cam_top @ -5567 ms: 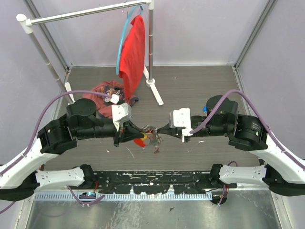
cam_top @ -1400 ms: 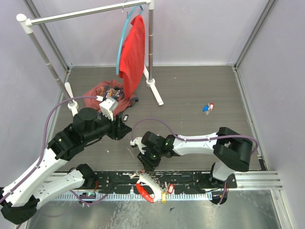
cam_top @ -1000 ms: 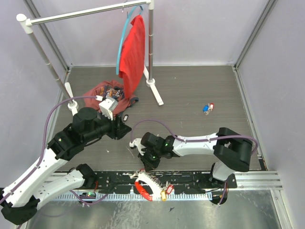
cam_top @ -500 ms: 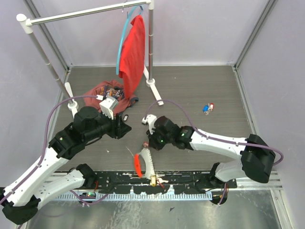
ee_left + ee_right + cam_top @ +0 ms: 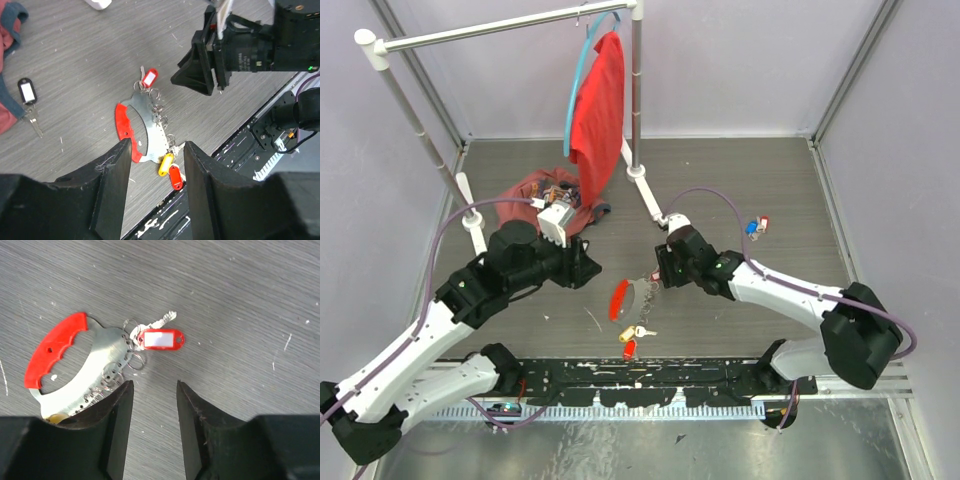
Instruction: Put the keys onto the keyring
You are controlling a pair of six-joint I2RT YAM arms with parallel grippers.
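Note:
The keyring (image 5: pixel 633 298) is a silver crescent plate with a red handle (image 5: pixel 51 356) and several small rings, lying flat on the table. Keys hang from it: a red-tagged one (image 5: pixel 160 339) at its far end, and a yellow-tagged one (image 5: pixel 165 164) beside another red-tagged one (image 5: pixel 175 177) at its near end. My right gripper (image 5: pixel 155 383) is open just right of the plate, holding nothing. My left gripper (image 5: pixel 157 143) hovers open to the left of the keyring, empty. In the top view the left gripper (image 5: pixel 588 270) and right gripper (image 5: pixel 656 277) flank the keyring.
Two loose keys with blue and red tags (image 5: pixel 756 227) lie at the back right. A key with a black tag (image 5: pixel 26 91) lies by the red cloth heap (image 5: pixel 538 190). A garment rack stand (image 5: pixel 638 170) is behind. The black slotted rail (image 5: pixel 640 375) runs along the near edge.
My right gripper has opened and let go of the keyring, which now lies flat farther from the near rail. The right arm swung back and right. The left arm moved down and left.

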